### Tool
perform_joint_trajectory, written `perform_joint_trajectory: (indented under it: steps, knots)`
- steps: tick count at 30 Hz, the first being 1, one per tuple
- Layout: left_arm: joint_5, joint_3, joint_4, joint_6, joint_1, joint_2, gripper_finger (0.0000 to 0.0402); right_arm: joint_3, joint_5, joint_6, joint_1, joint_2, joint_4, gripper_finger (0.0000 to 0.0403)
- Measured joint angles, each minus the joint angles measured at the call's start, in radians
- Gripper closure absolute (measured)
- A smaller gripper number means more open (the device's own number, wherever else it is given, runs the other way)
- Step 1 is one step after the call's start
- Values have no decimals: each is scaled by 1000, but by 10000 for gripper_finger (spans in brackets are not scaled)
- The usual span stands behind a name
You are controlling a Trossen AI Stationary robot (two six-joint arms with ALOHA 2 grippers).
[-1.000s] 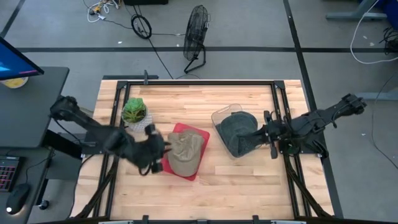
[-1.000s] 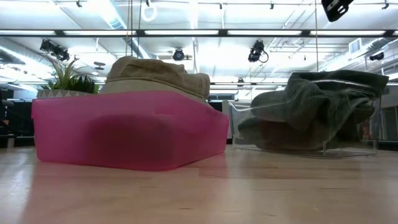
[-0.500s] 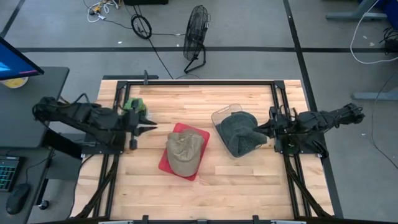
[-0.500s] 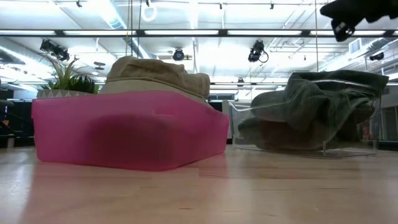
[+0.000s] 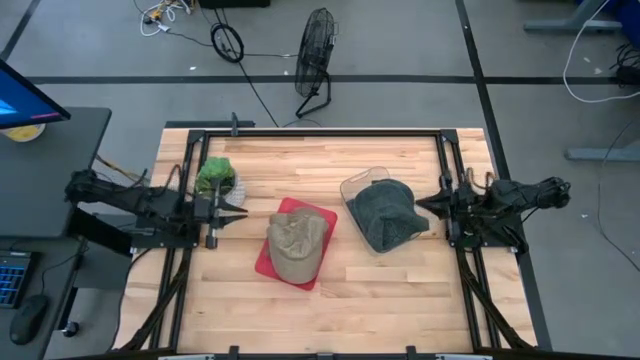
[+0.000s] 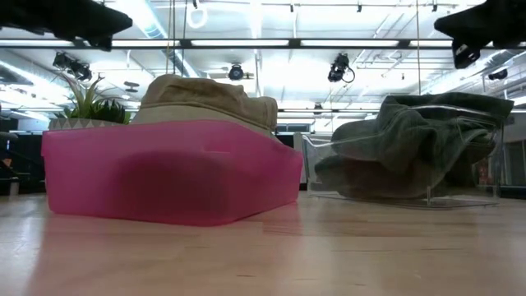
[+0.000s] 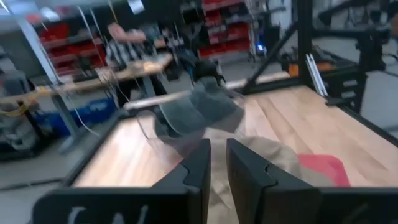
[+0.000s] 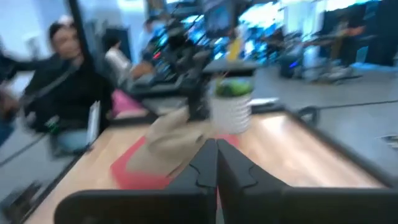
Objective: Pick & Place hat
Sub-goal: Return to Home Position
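A tan hat (image 5: 298, 243) lies crown up in a pink tray (image 5: 318, 215) at the table's middle; it also shows in the low view (image 6: 205, 99). A dark green hat (image 5: 385, 212) sits crumpled in a clear container (image 5: 352, 185) to the tray's right. My left gripper (image 5: 238, 213) hovers at the table's left edge, pointing toward the tray, its fingers (image 7: 199, 165) nearly together. My right gripper (image 5: 420, 205) hovers at the right edge beside the clear container, its fingers (image 8: 205, 165) shut. Neither touches a hat.
A potted green plant (image 5: 216, 178) stands at the far left, just behind my left gripper. Black frame rails (image 5: 455, 170) run along the table's left, right and far edges. Bare wood lies near the front edge (image 5: 330, 315). People (image 8: 68, 81) sit beyond the table.
My left gripper has drawn back from the pink tray's left side toward the table's left edge, stretching out level. My right gripper has pulled away from the clear container toward the right edge and come lower. Both hats have stayed where they were.
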Motion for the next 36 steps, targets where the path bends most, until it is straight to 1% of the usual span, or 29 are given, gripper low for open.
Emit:
perform_joint_trajectory:
  steps: [2,4,8,10,18,22,26,32,36]
  knots:
    - [-9,-22,-5,21,8,-72,349,2,53,0,0,-25,0,399]
    - [-11,-44,-19,21,22,-140,349,1,80,0,0,-24,-10,399]
    - [27,-109,-23,17,43,-269,349,-31,48,4,0,-23,17,399]
    - [57,-141,-10,9,49,-310,349,-58,38,0,0,-23,41,399]
    - [93,-166,4,-2,56,-299,349,-143,22,6,0,-24,117,399]
    - [131,-222,55,-25,56,-298,349,-196,14,26,0,-24,159,399]
    - [134,-261,113,-19,56,-298,349,-243,-19,27,0,-24,211,399]
    - [140,-262,110,-2,56,-298,349,-248,-20,23,0,-24,229,399]
    - [210,-262,77,-6,56,-297,349,-248,-20,23,0,-24,229,399]
